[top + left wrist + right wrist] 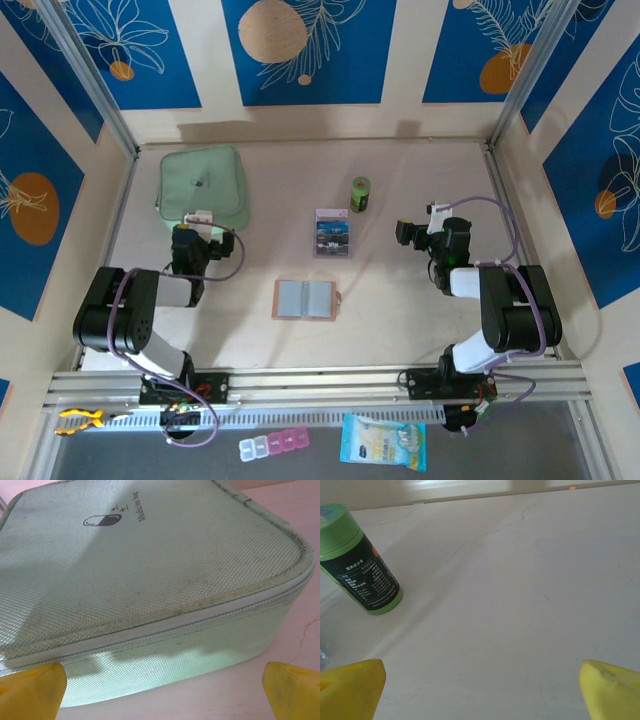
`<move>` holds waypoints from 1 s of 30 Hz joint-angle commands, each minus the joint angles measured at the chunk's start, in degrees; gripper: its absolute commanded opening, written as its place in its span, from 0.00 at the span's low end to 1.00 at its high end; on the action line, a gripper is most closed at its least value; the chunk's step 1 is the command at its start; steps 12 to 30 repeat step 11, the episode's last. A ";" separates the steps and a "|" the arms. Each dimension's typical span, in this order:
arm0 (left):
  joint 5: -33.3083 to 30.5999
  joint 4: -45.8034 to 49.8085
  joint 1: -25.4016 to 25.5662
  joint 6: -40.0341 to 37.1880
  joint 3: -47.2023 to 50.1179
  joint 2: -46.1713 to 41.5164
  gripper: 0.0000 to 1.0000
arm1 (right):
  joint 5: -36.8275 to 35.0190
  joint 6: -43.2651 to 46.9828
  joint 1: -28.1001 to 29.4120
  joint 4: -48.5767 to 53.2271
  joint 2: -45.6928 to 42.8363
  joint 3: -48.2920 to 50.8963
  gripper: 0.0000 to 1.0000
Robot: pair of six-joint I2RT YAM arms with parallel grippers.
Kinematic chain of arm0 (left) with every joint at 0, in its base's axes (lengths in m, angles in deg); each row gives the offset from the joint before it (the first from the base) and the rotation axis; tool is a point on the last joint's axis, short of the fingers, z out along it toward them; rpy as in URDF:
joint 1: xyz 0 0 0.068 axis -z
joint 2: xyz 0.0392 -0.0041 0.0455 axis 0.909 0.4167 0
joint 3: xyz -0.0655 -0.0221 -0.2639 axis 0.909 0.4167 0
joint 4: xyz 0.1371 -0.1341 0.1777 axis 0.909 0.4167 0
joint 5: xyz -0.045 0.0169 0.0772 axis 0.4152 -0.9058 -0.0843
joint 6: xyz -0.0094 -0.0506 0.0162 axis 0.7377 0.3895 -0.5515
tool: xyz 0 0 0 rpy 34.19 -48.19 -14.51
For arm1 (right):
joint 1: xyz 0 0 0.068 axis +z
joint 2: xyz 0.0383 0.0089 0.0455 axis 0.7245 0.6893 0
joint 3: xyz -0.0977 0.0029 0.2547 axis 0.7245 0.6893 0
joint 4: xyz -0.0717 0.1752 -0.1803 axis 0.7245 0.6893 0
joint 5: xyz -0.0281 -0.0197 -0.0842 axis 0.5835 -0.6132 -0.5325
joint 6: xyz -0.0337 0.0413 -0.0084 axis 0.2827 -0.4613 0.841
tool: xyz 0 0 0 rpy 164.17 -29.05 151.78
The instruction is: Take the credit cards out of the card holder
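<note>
The holder [305, 299] lies spread open on the desk [400, 320], grey-blue pockets up, between the two arms. Just beyond the holder is a small dark blue rectangle with light bands, which I take for cards [333, 236]. Whether they lie loose or in a clear box is too small to tell, and so is whether any card sits in the holder's pockets.

The left end effector [198, 220] [162, 680] is released, its jaws wide apart and grasping nothing. It is left of and beyond the holder, facing the green case [150, 555]. The right end effector [408, 233] [480, 680] is likewise released and empty, right of and beyond the holder, looking toward the bottle [362, 562].

If a card remains inside, both arms must first come in to the holder. One should press a pocket panel flat so the holder cannot slide or fold. The other should nip only the card's exposed edge and draw it out along the pocket's opening, low and straight. A steep pull would likely lift the whole holder with it.
</note>
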 commanded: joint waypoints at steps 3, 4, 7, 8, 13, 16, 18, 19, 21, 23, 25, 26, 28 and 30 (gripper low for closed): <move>2.24 -2.45 -0.29 0.68 0.56 0.35 1.00 | 0.65 0.17 -0.21 -2.51 0.34 0.59 0.99; 2.24 -2.61 -0.31 0.67 0.57 0.46 1.00 | 0.64 0.17 -0.21 -2.51 0.42 0.62 0.99; 2.24 -2.63 -0.34 0.63 0.60 0.46 1.00 | 0.89 0.18 -0.25 -2.20 0.60 0.31 0.99; 2.24 -2.47 -0.30 0.73 0.59 0.42 1.00 | 0.91 0.18 -0.29 -2.11 0.60 0.25 0.99; 2.24 -2.60 -0.30 0.63 0.58 0.41 1.00 | 0.90 0.26 -0.23 -2.98 0.15 1.01 0.99; 2.24 -2.60 -0.30 0.63 0.58 0.41 1.00 | 0.90 0.26 -0.23 -2.98 0.15 1.01 0.99; 2.24 -2.60 -0.30 0.63 0.58 0.41 1.00 | 0.90 0.26 -0.23 -2.98 0.15 1.01 0.99; 2.24 -2.60 -0.30 0.63 0.58 0.41 1.00 | 0.90 0.26 -0.23 -2.98 0.15 1.01 0.99; 2.24 -2.60 -0.30 0.63 0.58 0.41 1.00 | 0.90 0.26 -0.23 -2.98 0.15 1.01 0.99; 2.24 -2.60 -0.30 0.63 0.58 0.41 1.00 | 0.90 0.26 -0.23 -2.98 0.15 1.01 0.99; 2.24 -2.60 -0.30 0.63 0.58 0.41 1.00 | 0.90 0.26 -0.23 -2.98 0.15 1.01 0.99; 2.24 -2.60 -0.30 0.63 0.58 0.41 1.00 | 0.90 0.26 -0.23 -2.98 0.15 1.01 0.99; 2.24 -2.60 -0.30 0.63 0.58 0.41 1.00 | 0.90 0.26 -0.23 -2.98 0.15 1.01 0.99; 2.24 -2.60 -0.30 0.63 0.58 0.41 1.00 | 0.90 0.26 -0.23 -2.98 0.15 1.01 0.99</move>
